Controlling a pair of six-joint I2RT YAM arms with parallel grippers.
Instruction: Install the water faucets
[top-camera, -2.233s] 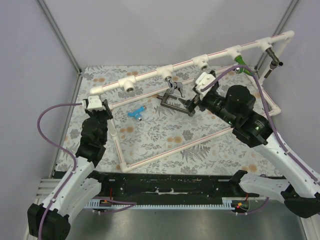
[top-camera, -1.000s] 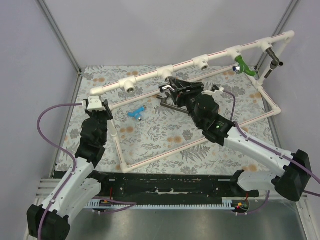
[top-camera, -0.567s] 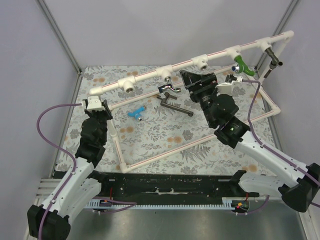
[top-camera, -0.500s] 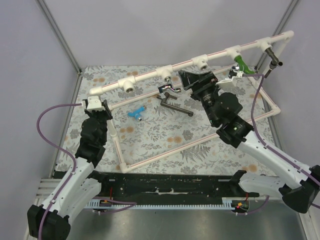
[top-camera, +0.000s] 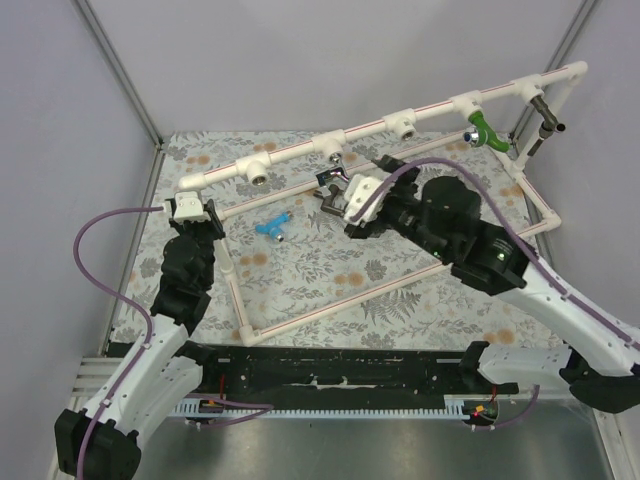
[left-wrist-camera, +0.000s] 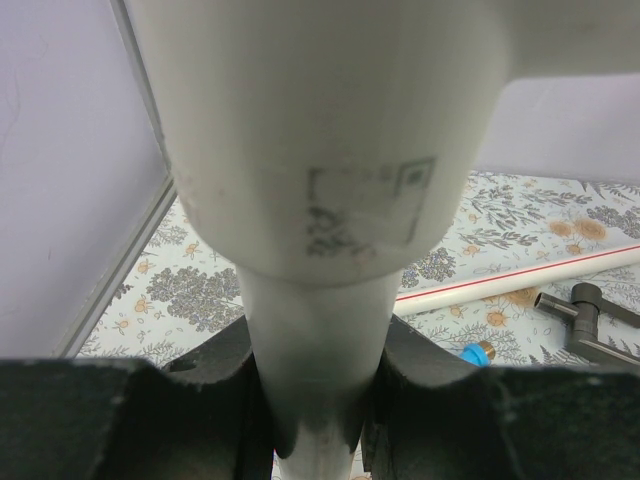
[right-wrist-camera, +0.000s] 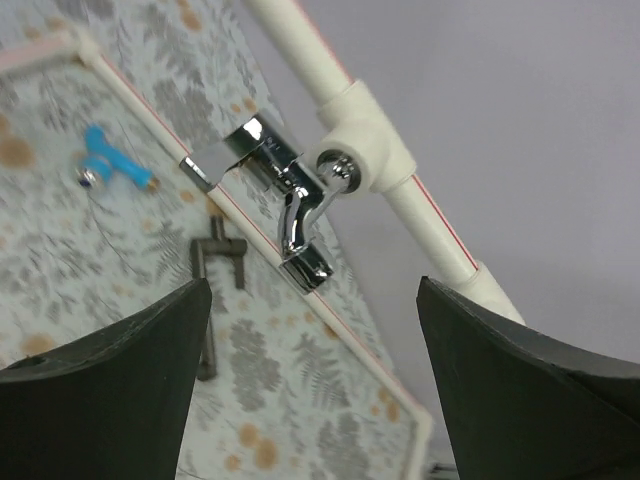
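A shiny silver faucet hangs from a white tee fitting on the raised pipe; it also shows in the top view. My right gripper is open and empty, just short of it and below it. A light blue faucet lies on the mat. A dark grey lever faucet lies beside the lower pipe, mostly hidden under my right gripper in the top view. A green faucet sits on the raised pipe at the right. My left gripper is shut on the frame's upright white pipe.
A white pipe frame lies round the flowered mat, with a raised rail carrying several tee fittings. Another dark faucet hangs at the rail's right end. Purple walls close the left, back and right sides.
My right arm has swung from the rail's middle back left and down, and its wrist has turned. It now faces the silver faucet with open jaws. The left arm has not moved.
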